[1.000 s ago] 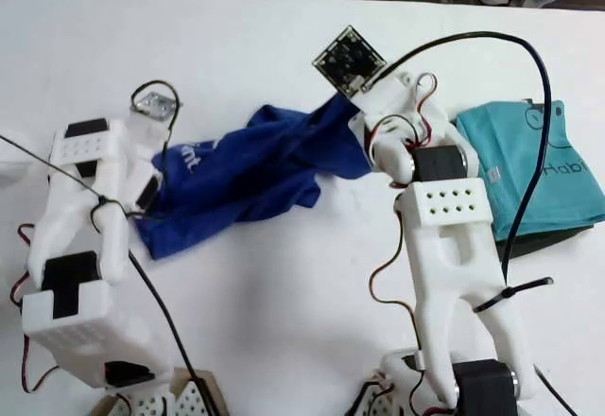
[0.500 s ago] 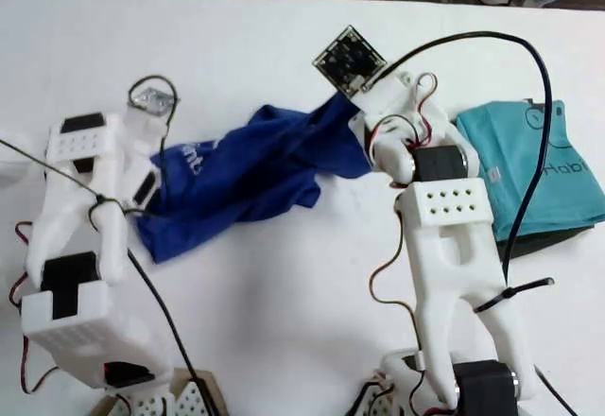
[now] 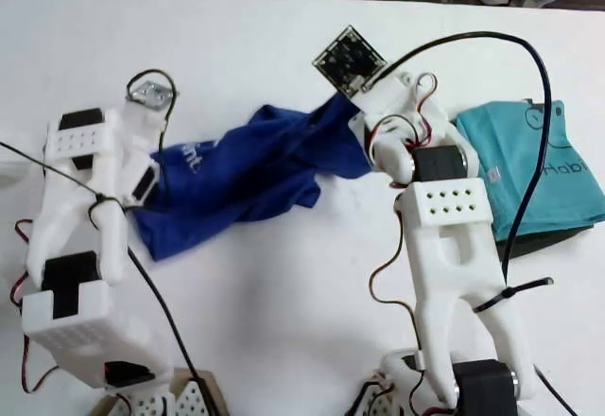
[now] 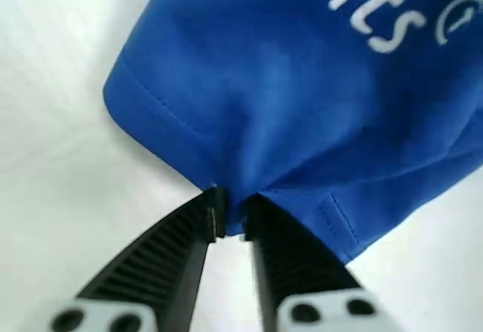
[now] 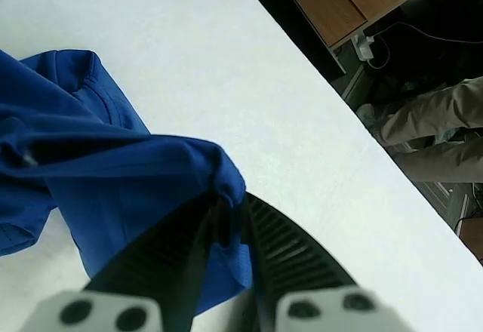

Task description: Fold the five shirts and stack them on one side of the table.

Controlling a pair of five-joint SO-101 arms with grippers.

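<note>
Your left gripper is closed on a hem fold of the blue shirt, and your right gripper pinches another bunched edge of it. Between the two arms the shirt stretches crumpled over the middle of the white table. A folded teal shirt lies on a dark cloth just beside your right arm.
</note>
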